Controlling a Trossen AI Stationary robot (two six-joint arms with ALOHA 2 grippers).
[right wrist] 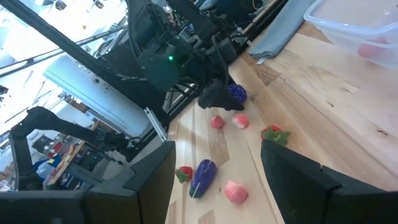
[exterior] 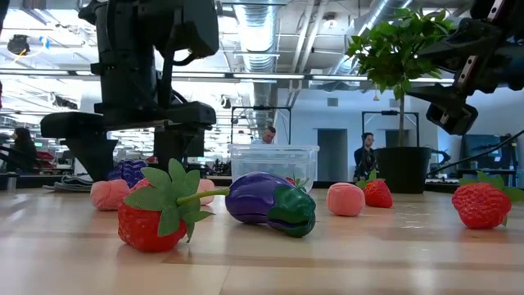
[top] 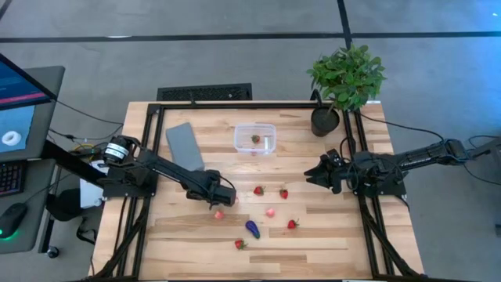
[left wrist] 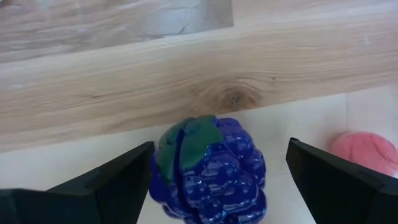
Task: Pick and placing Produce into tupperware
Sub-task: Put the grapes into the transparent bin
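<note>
A purple berry-like piece of produce with a green top [left wrist: 208, 171] sits on the table between the fingers of my left gripper [left wrist: 219, 149], which is open and points down over it [top: 223, 196]. A pink piece [left wrist: 367, 152] lies close beside it. More produce is scattered nearby: strawberries [top: 258, 190] [top: 283, 193] [top: 293, 224], a purple eggplant [top: 252, 229] and a pink piece [top: 270, 211]. The clear tupperware [top: 270, 129] stands farther back with one strawberry [top: 255, 139] inside. My right gripper [top: 313, 174] waits open at the table's right, above the wood. My left gripper comes from above, its fingers on either side of the purple berry. One finger [left wrist: 118, 183] stands right against the berry's side [left wrist: 158, 177], and I cannot tell whether it touches. The other finger [left wrist: 329, 180] is clear of it. The berry rests on the table.
A folded grey cloth [top: 185, 146] lies left of the tupperware. A potted plant [top: 344, 78] stands at the far right corner. Another strawberry [top: 240, 244] lies near the front edge. Bare wood is open at the front left and right.
</note>
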